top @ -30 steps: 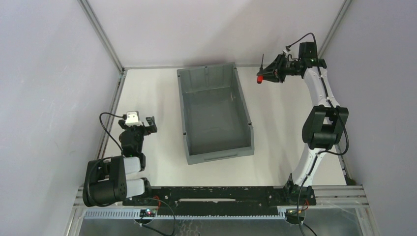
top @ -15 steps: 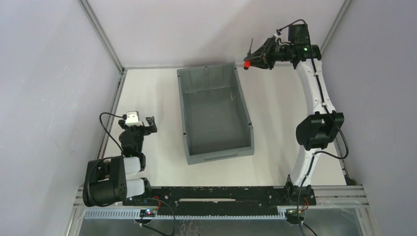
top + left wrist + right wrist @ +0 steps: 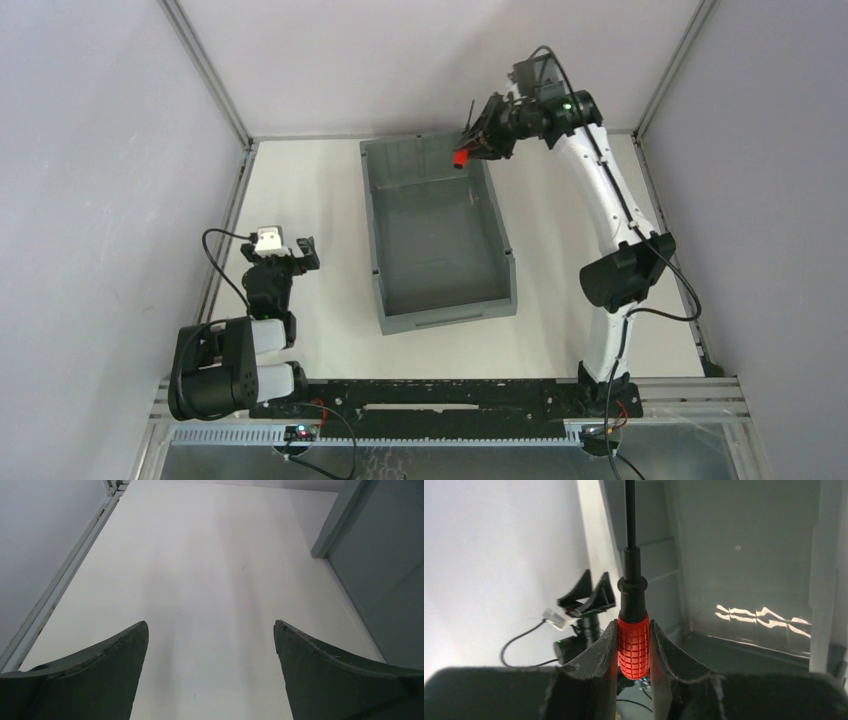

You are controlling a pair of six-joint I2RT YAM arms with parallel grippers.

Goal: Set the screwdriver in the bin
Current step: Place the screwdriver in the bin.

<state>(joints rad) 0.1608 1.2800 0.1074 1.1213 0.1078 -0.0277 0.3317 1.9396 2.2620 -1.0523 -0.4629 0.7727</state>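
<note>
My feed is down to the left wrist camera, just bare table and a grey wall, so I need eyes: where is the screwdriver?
Observer: The right end effector is shut on the screwdriver, squeezing its red handle.
Operator: Is it over the bin?
Observer: In the top view the handle appears over the bin's far right corner, held up in the air.
Operator: Which way does it point?
Observer: Its black shaft sticks out sideways across the fingers, not straight ahead of the end effector.

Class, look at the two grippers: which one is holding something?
The right gripper: it is shut on the red handle of the screwdriver, at the far end of the bin. The left gripper stands open, holding nothing.
</note>
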